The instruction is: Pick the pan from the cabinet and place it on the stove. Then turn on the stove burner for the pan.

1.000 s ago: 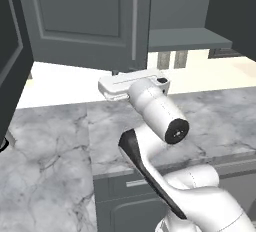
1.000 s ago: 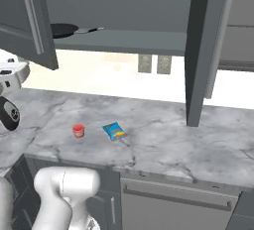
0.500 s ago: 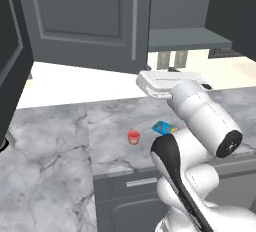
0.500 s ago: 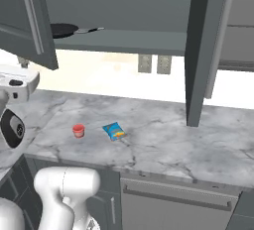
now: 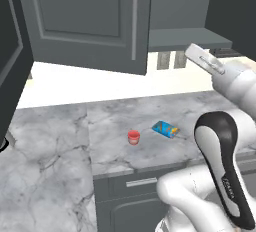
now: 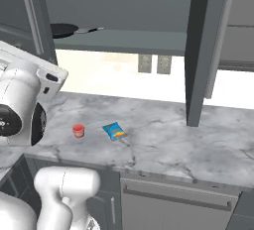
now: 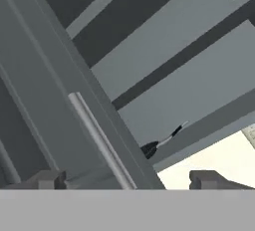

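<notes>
Gaping wide, fingers [image 7: 50, 179] empty

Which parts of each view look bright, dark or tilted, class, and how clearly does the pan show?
Right base view: the pan sits in shade on the cabinet shelf, while the wall below glows bright. Left base view: even light, the countertop sharp. Hand view: the picture is rolled, the door handle runs diagonally, the pan a small dark sliver.

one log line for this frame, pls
phase: reach for pan | gripper: open, empty | pan: on cabinet shelf | doors: open | counter: red cup, blue packet
</notes>
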Controlling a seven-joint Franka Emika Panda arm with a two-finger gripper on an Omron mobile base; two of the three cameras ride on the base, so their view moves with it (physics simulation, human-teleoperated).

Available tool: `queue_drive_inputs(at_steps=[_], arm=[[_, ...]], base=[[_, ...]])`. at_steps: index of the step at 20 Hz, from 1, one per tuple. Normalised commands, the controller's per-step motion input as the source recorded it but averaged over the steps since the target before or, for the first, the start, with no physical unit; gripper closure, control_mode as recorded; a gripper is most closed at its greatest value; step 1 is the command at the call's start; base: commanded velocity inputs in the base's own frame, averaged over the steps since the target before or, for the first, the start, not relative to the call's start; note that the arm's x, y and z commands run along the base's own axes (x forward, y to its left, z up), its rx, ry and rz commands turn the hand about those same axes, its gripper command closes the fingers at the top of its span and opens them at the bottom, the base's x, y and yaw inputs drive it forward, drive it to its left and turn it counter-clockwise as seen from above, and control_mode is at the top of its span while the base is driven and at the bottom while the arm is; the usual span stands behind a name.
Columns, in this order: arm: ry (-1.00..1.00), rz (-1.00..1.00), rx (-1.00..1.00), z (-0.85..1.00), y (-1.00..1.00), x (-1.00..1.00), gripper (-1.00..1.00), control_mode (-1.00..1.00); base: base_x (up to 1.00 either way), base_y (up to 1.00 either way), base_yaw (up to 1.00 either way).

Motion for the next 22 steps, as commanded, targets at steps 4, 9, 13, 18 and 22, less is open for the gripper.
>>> queue_drive_inputs(at_steps=[4,9,13,18,22], arm=[[0.25,0.16,0.3,0.0,-0.43,0.32,-1.0,-1.0],[0.28,0.16,0.27,0.0,-0.25,0.58,-1.0,-1.0],[0.32,0.21,0.23,-0.02,-0.07,0.59,-1.0,-1.0],[0.24,0.23,0.21,-0.17,0.0,0.23,-1.0,-1.0],[0.21,0.14,0.21,-0.17,0.02,0.28,-1.0,-1.0]], base=[[0.0,0.0,0.0],[0.0,0.0,0.0],[0.0,0.0,0.0],[0.0,0.0,0.0],[0.0,0.0,0.0]])
